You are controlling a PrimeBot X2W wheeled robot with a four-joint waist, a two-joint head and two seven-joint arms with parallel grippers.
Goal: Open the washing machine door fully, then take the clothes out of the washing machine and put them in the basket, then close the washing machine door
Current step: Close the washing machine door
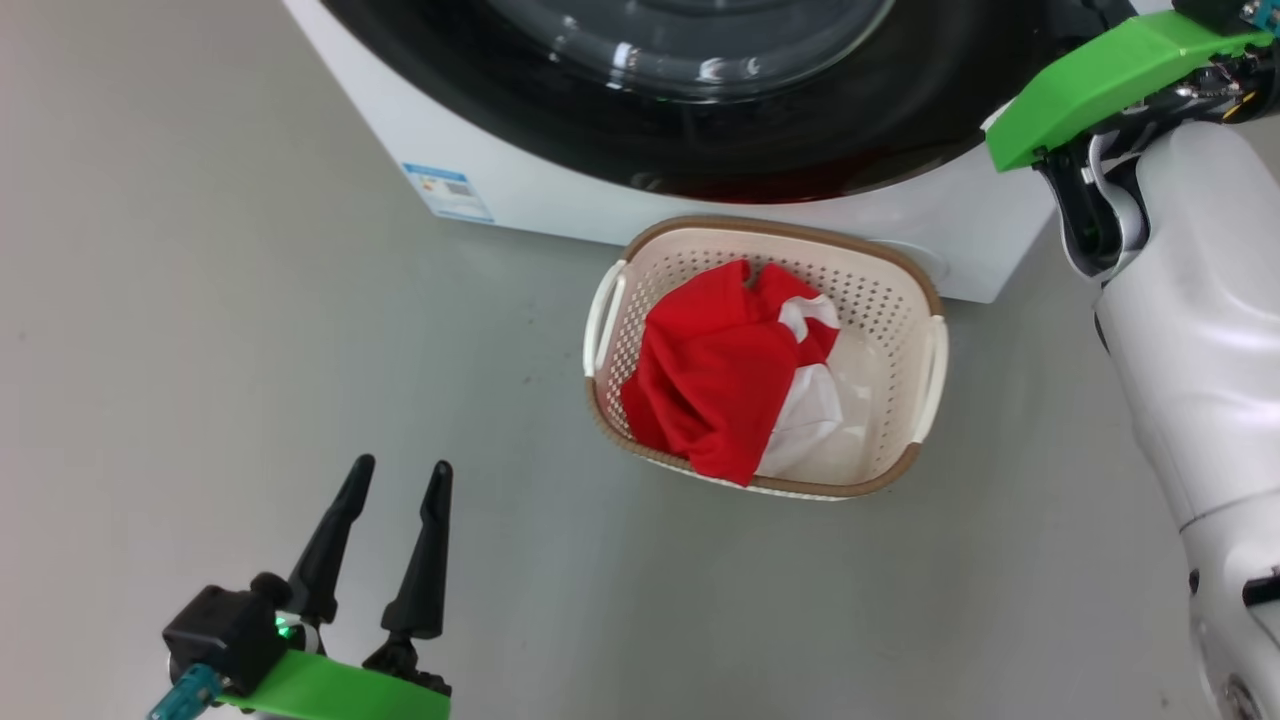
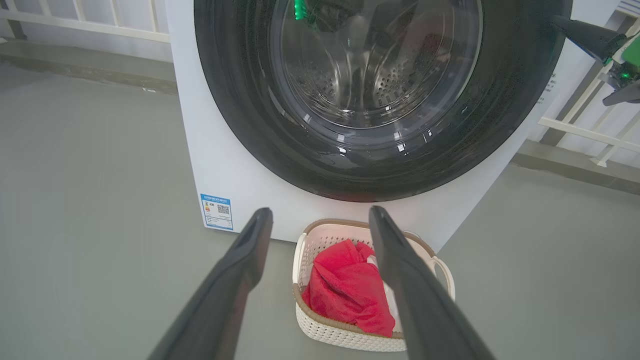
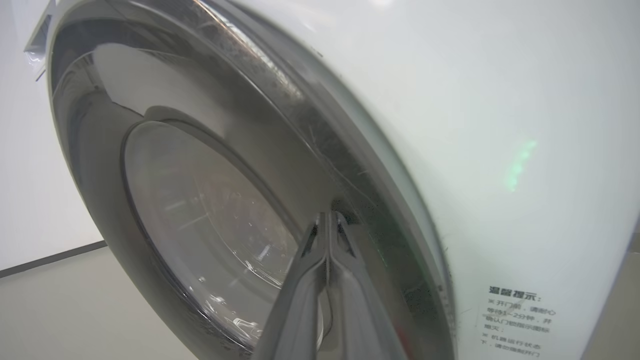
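The washing machine (image 1: 520,205) stands at the top of the head view. Its door (image 1: 700,60) lies flush against the white front, and the steel drum shows through the window (image 2: 375,75). In front of it on the floor sits the basket (image 1: 905,300), holding the red and white clothes (image 1: 720,370). My left gripper (image 1: 400,470) hovers open and empty over the floor, left of the basket and nearer to me. My right gripper (image 3: 329,217) is shut, its tips against the door's glossy black rim (image 3: 380,240) at the door's right edge, where the left wrist view also catches this gripper (image 2: 562,24).
My white right forearm (image 1: 1200,320) and its green cover (image 1: 1110,70) reach up past the machine's right corner. A blue label (image 2: 217,211) marks the machine's lower left front. White railings (image 2: 590,125) stand behind the machine. Grey floor (image 1: 200,350) spreads to the left.
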